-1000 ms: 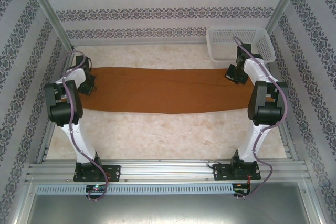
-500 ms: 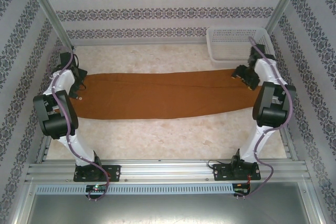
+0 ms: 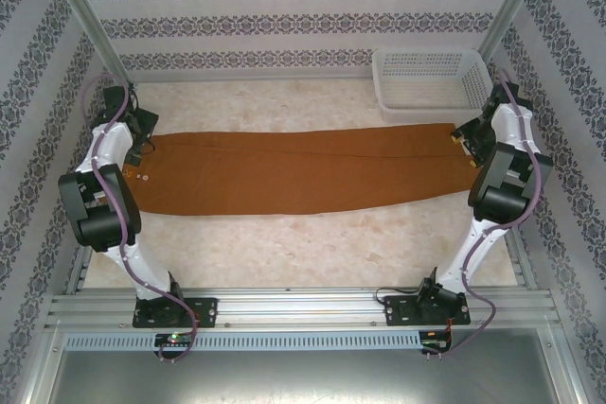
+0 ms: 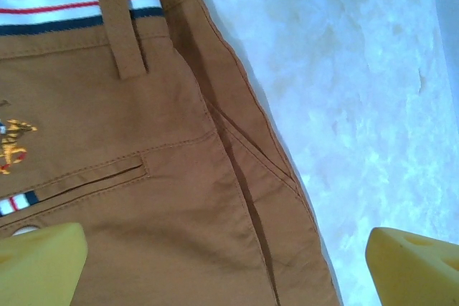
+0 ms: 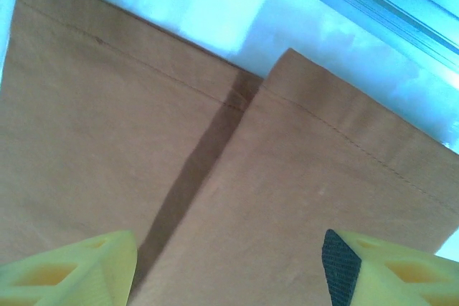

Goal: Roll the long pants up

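- Our left gripper [image 4: 228, 259] has just let go; it is wide open and empty over the waist [image 4: 86, 5]
- Our right gripper [image 5: 229, 269] is open and empty too, over the leg ends [image 5: 323, 127]
- The long pants [image 3: 294, 172] lie flat across the table [image 3: 284, 243], by the basket [image 3: 428, 106]
- We think rolling can start now

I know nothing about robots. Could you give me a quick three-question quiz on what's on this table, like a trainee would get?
1. True or false: the long pants lie spread out flat, not yet rolled.
2. Which part of them lies under the left hand? A) the striped waistband B) the leg hems C) a knee
3. Fill in: the white mesh basket stands at the far ____ corner of the table.
Key: 1 true; 2 A; 3 right.
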